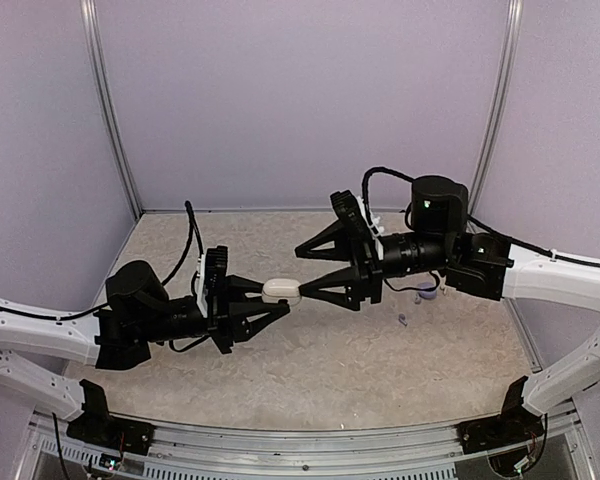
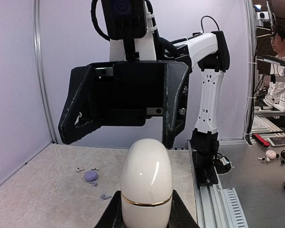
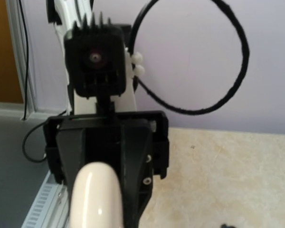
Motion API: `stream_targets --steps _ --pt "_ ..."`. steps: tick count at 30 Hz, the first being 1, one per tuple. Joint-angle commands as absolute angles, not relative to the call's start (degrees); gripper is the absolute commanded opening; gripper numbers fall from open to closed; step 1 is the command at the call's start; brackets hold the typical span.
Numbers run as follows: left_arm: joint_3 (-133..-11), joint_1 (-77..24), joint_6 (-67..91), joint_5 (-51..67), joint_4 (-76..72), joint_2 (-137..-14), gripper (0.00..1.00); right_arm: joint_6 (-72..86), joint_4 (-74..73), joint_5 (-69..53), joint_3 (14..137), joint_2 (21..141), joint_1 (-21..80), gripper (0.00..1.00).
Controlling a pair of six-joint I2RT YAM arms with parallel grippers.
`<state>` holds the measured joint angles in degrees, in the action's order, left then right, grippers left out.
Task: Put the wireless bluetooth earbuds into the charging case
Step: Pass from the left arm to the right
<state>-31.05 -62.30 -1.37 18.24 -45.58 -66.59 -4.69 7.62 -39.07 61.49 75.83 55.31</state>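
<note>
Over the speckled table (image 1: 310,370), our left gripper (image 1: 277,296) clamps the white charging case (image 1: 281,290) mid-air, its free end offered to the right gripper (image 1: 300,271), whose jaws gape wide on nothing; we judge that is to hold the case while the left gripper re-grips it. The tiny earbuds (image 2: 106,196) lie loose on the table, well apart from it.

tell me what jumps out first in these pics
A white charging case hangs mid-scene, clamped in the left gripper, with the open right gripper at its far end. Tiny earbuds lie loose on the right side of the table, near a lilac pebble-like case.
</note>
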Motion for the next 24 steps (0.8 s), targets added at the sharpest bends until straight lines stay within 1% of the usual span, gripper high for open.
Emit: stream_targets --steps 1,4,12,16,21,24 --pt "-29.9 -62.4 -2.4 20.2 -43.9 -66.6 0.1 -6.4 3.1 -41.2 63.5 76.9 55.0 0.7" --pt "-29.5 -62.5 -1.8 19.2 -45.3 -67.2 0.09 -6.4 3.1 -42.5 63.8 77.6 55.1 0.69" --pt "-30.1 -62.2 -0.9 17.8 -45.8 -68.5 0.08 -6.8 2.4 -44.2 64.0 78.8 55.4 0.48" --pt "-30.0 -62.0 -0.7 17.3 -45.9 -68.4 0.08 -6.8 2.5 -44.5 64.1 79.0 55.6 0.42" --pt "-30.1 -62.0 -0.4 17.1 -46.0 -68.3 0.08 -6.4 2.6 -44.9 64.1 79.7 56.0 0.4" --pt "-30.2 -62.0 -0.3 17.1 -46.0 -68.3 0.08 -6.4 2.7 -44.9 64.0 79.7 56.1 0.36"
